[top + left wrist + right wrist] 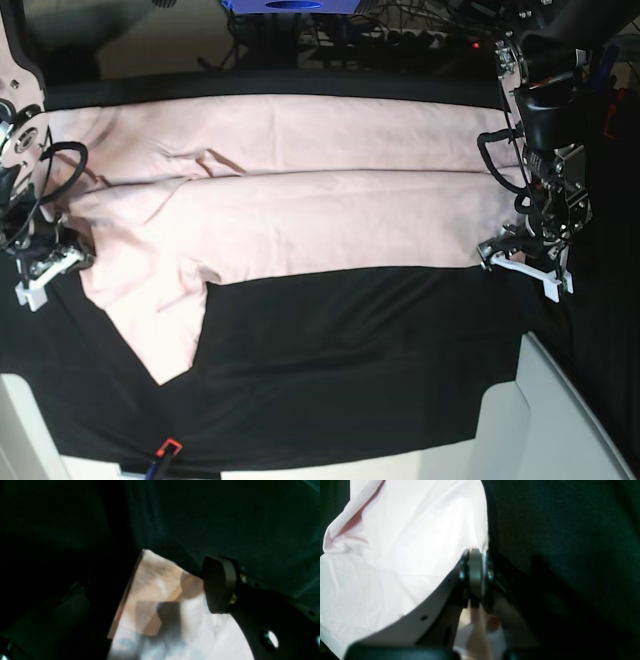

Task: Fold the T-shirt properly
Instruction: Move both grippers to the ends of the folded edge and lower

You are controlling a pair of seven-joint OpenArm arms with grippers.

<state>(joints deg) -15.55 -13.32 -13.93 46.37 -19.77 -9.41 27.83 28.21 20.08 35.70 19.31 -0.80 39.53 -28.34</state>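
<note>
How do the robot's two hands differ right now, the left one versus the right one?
The left hand stands open at the T-shirt's edge on the base view's right; the right hand is shut, its pads pressed together at the shirt's opposite edge. In the left wrist view only a corner of pink cloth lies between the spread fingers; in the right wrist view cloth fills about the left half of the frame. Both sit low by the black table cloth.

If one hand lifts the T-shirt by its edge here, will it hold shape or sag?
Probably sag: the T-shirt lies in soft creases and folds, so it looks limp. It seems thin and light, and would likely drape. Dragged over the black cloth, it may bunch rather than slide flat; one sleeve already lies skewed.
</note>
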